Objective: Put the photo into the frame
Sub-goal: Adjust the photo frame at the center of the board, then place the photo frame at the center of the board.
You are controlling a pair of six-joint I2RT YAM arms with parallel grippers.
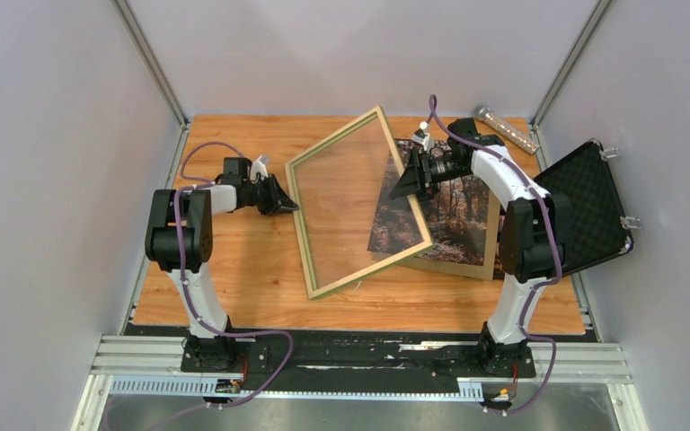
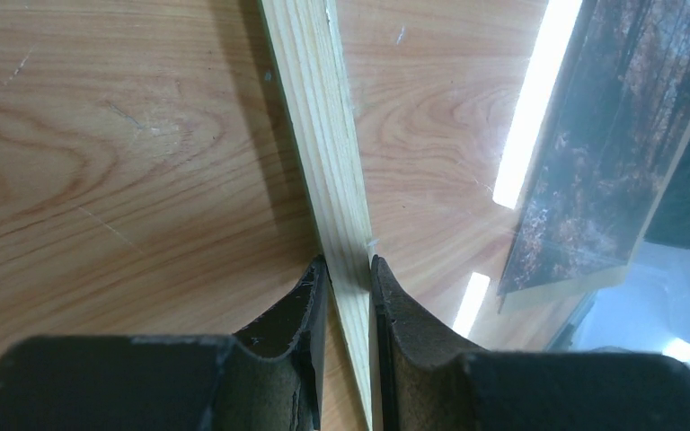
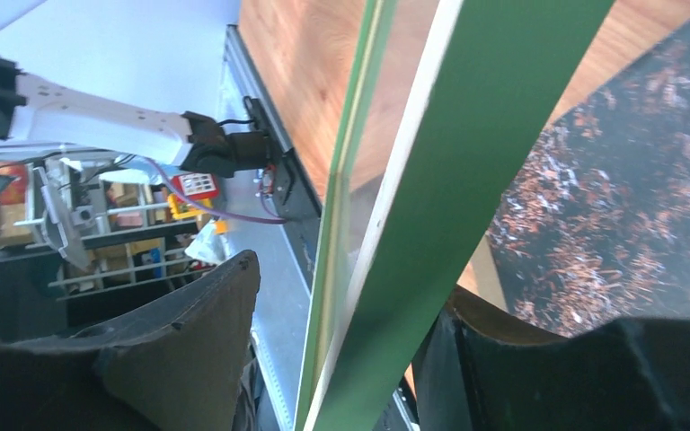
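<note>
The frame (image 1: 359, 202) lies tilted between my arms with its pale wood back up. Its right rail is raised over the photo (image 1: 454, 211), which lies picture up on the right. My left gripper (image 1: 280, 199) is shut on the frame's left rail; in the left wrist view the jaws (image 2: 349, 269) pinch the pale rail (image 2: 319, 135), and the photo (image 2: 620, 153) shows through the glass. My right gripper (image 1: 409, 180) is open around the right rail. In the right wrist view (image 3: 346, 287) the green rail (image 3: 467, 180) stands between the jaws, with a gap on the left, above the photo (image 3: 629, 215).
A brown backing board (image 1: 449, 263) lies under the photo. An open black case (image 1: 584, 211) stands at the right edge. A clear tube (image 1: 508, 128) lies at the back right. Grey walls close in the table on three sides.
</note>
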